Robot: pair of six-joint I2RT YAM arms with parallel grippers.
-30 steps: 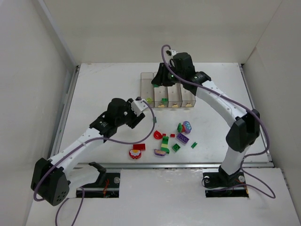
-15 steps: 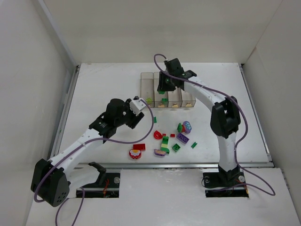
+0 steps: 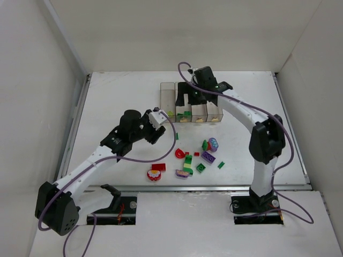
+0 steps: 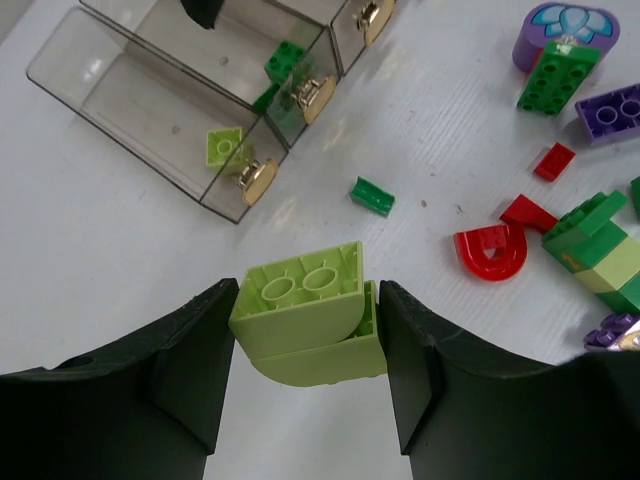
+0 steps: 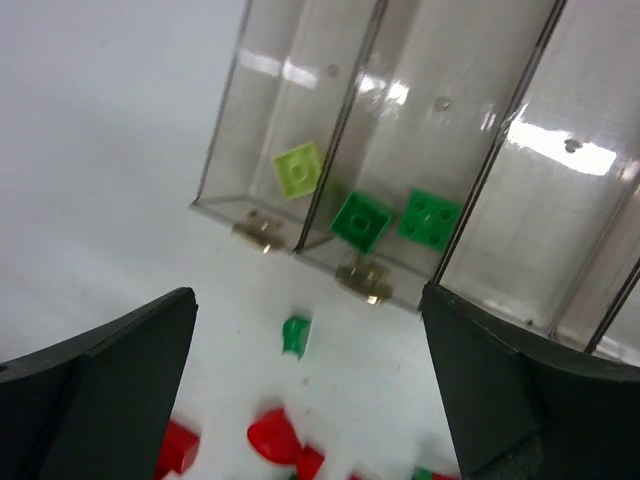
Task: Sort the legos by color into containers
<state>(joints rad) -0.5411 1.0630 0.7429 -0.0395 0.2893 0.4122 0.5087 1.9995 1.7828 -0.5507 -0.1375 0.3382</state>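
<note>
White walls close in a white table (image 3: 107, 107), where four narrow clear plastic bins joined in a row (image 3: 168, 92) stand beyond a scatter of small red, green and purple plastic legos (image 3: 196, 156). The left end effector (image 4: 308, 305) is closed partway on a yellow-green rounded lego brick (image 4: 300, 335), studs up, near the end bin (image 4: 110, 95). That bin holds one yellow-green square plate (image 4: 224, 146) (so it reads as the right home); its neighbour holds green pieces (image 5: 362, 220). The right end effector (image 5: 308, 300) hangs wide open and empty over the row.

Judged best: raise the brick above the rim, centre it over the narrow bin, let go low, and keep away from the other arm.

No brand, label or writing is legible; each bin shows only a gold dot (image 4: 258, 177).
</note>
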